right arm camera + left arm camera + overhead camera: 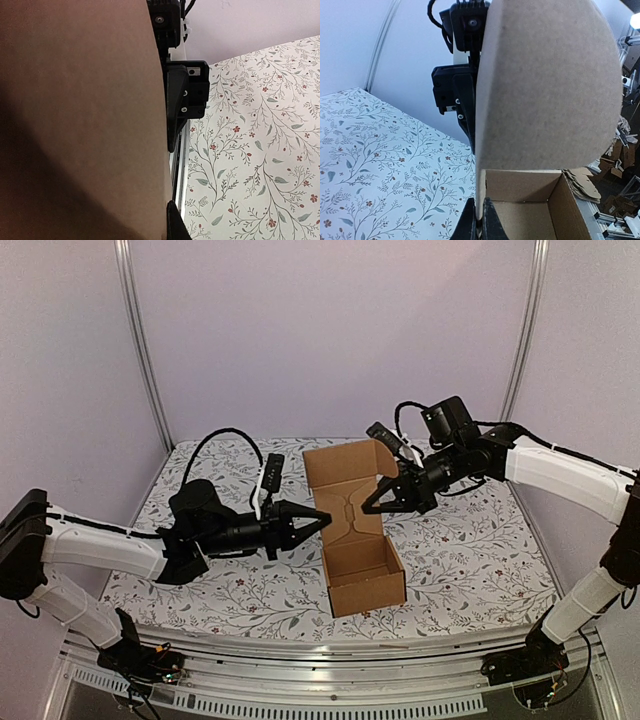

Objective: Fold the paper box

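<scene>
The paper box [355, 550] is brown cardboard, standing in the middle of the floral cloth with its tray open and its lid upright at the back. My left gripper [322, 519] is shut on the lid's left edge. In the left wrist view the jaws [480, 222] pinch that thin edge, and a rounded flap [545, 100] rises above them. My right gripper [367, 508] is at the lid's right side flap. In the right wrist view the cardboard [80, 120] fills the left half. One dark finger [176, 225] presses against it, and the other finger is hidden behind it.
The floral tablecloth [470, 550] spreads around the box. Metal frame posts [140, 340] stand at the back corners, and a rail [330, 650] runs along the near edge. Spare flat cardboard [585, 182] lies beyond the table's edge in the left wrist view.
</scene>
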You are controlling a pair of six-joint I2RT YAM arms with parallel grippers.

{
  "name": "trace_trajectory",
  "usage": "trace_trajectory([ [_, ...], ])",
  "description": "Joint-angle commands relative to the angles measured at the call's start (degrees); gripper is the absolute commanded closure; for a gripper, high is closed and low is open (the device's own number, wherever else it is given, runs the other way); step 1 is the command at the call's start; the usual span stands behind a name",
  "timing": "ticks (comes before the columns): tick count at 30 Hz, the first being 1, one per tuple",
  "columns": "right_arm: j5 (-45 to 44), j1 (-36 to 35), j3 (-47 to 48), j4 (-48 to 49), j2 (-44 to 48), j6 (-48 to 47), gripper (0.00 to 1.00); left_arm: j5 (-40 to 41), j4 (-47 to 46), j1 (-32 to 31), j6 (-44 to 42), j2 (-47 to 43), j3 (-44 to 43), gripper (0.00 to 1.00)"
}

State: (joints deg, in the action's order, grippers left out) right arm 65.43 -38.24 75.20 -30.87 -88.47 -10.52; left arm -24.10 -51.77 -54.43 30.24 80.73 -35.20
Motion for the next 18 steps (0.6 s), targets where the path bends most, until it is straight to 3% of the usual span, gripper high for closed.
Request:
trace_trajectory([
  [1,-2.0,-0.8,-1.6,-0.9,0.0,1.1,1.0,2.1,-0.1,1.2,-1.0,-0.6,-0.8,1.0],
  [18,-5.1,-0.8,-3.2,-0.9,-0.4,-0.3,1.0,3.1,0.3,1.2,-0.9,0.4,-0.8,1.0],
])
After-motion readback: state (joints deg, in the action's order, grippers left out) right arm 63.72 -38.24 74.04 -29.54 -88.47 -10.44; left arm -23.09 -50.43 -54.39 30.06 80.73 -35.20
